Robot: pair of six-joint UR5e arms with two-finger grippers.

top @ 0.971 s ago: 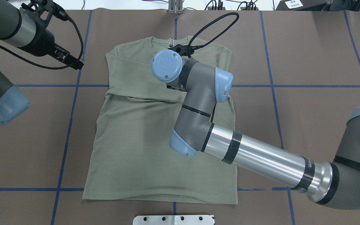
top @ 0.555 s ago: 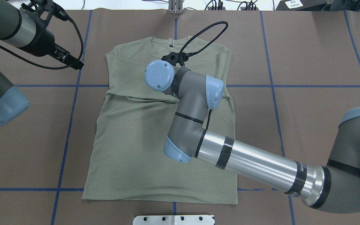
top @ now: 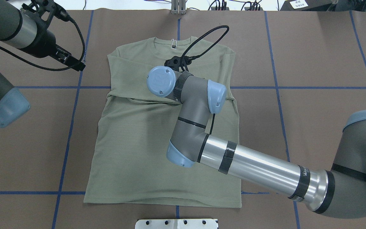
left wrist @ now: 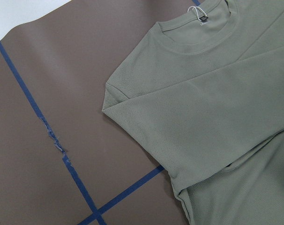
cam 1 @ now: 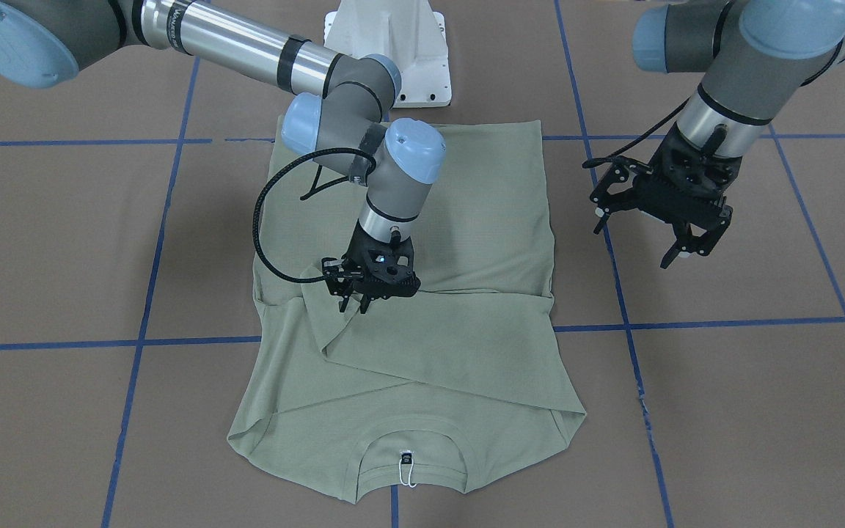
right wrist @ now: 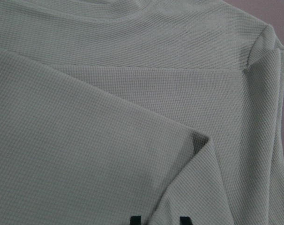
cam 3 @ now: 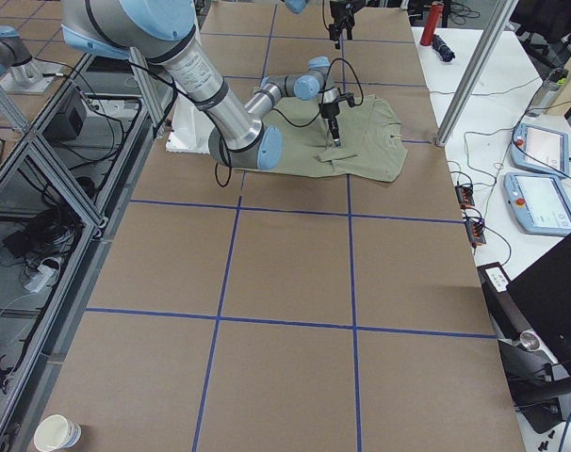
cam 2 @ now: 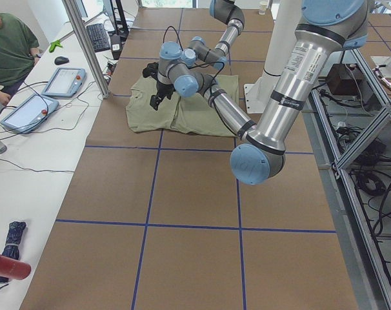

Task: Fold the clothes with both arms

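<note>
The clothes are one sage-green long-sleeved shirt (top: 132, 143) lying flat on the brown table, both sleeves folded across the chest, its neck tag (cam 1: 407, 459) at the far end from the robot. My right gripper (cam 1: 358, 302) hangs low over the crossed sleeves at the shirt (cam 1: 481, 220) centre. Its black fingertips (right wrist: 135, 219) stand a little apart above the cloth, holding nothing. In the overhead view the wrist hides it. My left gripper (cam 1: 681, 253) hovers open over bare table beside the shirt's shoulder, also seen as the left gripper (top: 76, 65) from above.
The white base pedestal (cam 1: 387, 51) stands at the shirt's hem end. Blue tape lines cross the table. A person (cam 2: 8, 51) and tablets (cam 2: 63, 81) sit at the far side bench. A paper cup (cam 3: 57, 433) stands at one table corner.
My right wrist has shifted left and back toward the robot over the folded sleeves, mostly in the first interval. The left arm and the shirt have not moved.
</note>
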